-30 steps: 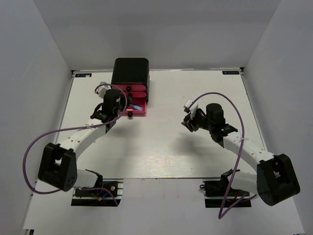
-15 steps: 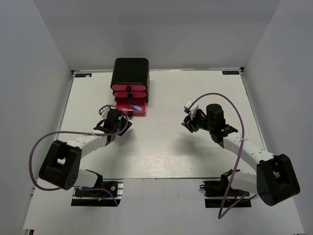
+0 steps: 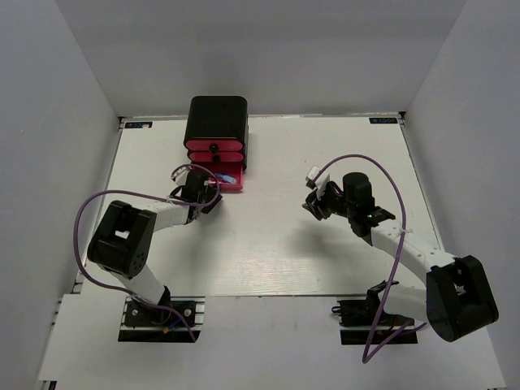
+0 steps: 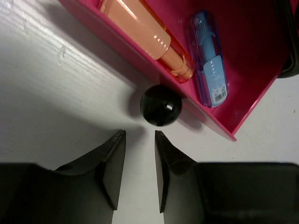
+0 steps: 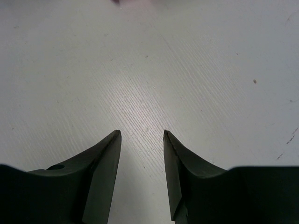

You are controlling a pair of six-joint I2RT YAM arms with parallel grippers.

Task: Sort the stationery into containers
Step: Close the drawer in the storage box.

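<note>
The black cabinet (image 3: pixel 218 120) stands at the back left with three pink-red drawers. The bottom drawer (image 3: pixel 231 188) is pulled out. In the left wrist view this drawer (image 4: pixel 261 100) holds an orange piece (image 4: pixel 149 37) and a light blue piece (image 4: pixel 210 60). Its black knob (image 4: pixel 160 105) lies just ahead of my left gripper (image 4: pixel 140 134), which is open a little, empty, and not touching the knob. In the top view the left gripper (image 3: pixel 210 195) sits right in front of the drawer. My right gripper (image 3: pixel 311 203) is open and empty over bare table (image 5: pixel 140 133).
The two upper drawers (image 3: pixel 214 149) are shut. Grey walls enclose the white table (image 3: pixel 276 260) on three sides. A purple cable (image 3: pixel 382 175) loops above the right arm.
My left gripper drew back from over the open drawer toward the near side, then the arm folded and the gripper came up close to the drawer's knob. The right arm has not moved.
</note>
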